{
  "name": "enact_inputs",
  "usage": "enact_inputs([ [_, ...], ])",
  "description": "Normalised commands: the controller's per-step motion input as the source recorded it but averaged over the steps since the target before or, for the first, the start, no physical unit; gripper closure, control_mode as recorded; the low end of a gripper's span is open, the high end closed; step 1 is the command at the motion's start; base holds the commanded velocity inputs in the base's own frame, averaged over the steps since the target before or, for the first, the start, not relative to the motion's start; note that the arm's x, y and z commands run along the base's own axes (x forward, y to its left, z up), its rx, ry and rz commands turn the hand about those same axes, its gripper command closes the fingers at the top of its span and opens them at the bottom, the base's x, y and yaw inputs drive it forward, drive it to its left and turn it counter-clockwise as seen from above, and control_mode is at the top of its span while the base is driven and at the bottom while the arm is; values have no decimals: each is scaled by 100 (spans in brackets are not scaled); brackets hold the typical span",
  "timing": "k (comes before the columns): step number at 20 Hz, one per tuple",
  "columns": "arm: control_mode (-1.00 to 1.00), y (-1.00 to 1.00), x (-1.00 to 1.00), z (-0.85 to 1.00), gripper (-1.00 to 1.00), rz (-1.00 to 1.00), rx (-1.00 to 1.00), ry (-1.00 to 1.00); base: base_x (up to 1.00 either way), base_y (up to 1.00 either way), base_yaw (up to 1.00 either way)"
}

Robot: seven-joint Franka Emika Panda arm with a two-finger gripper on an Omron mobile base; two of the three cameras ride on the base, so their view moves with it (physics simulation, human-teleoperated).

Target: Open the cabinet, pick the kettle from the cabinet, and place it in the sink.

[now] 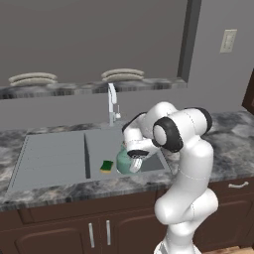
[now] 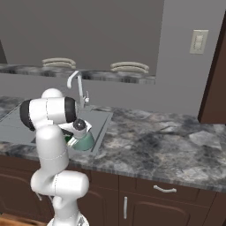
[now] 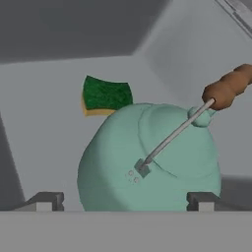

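The teal-green kettle (image 1: 122, 161) (image 2: 84, 142) (image 3: 147, 157) stands upright in the basin of the grey sink (image 1: 49, 158) (image 2: 100, 118), near its front wall. Its thin wire handle leans to one side and ends in a brown grip (image 3: 229, 88). My gripper (image 1: 135, 165) (image 3: 123, 201) hangs just over the kettle, open, with one dark fingertip (image 3: 45, 200) on each side of the body and not touching it. In the right base view my arm covers most of the kettle. The cabinet's doors are in view.
A green and yellow sponge (image 1: 106, 166) (image 3: 106, 95) lies in the basin beside the kettle. The chrome faucet (image 1: 112, 101) (image 2: 75, 81) rises behind it. The ridged drainboard (image 1: 47, 149) lies to the left. A dark brown panel (image 2: 214, 88) stands at the right.
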Motion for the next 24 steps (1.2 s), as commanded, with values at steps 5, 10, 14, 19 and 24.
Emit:
enact_inputs([
  [5,-100,-16,-13,13,-100,-13,-6,0,0,0,0],
  [10,-100,-26,-13,20,-100,-14,-1,0,0,0,0],
  [14,-100,-25,-11,26,-100,-12,0,0,0,0,0],
  [19,-100,-14,-10,37,-100,-10,0,-1,0,0,0],
  [24,-100,-7,-6,43,-100,-7,4,-6,0,0,0],
])
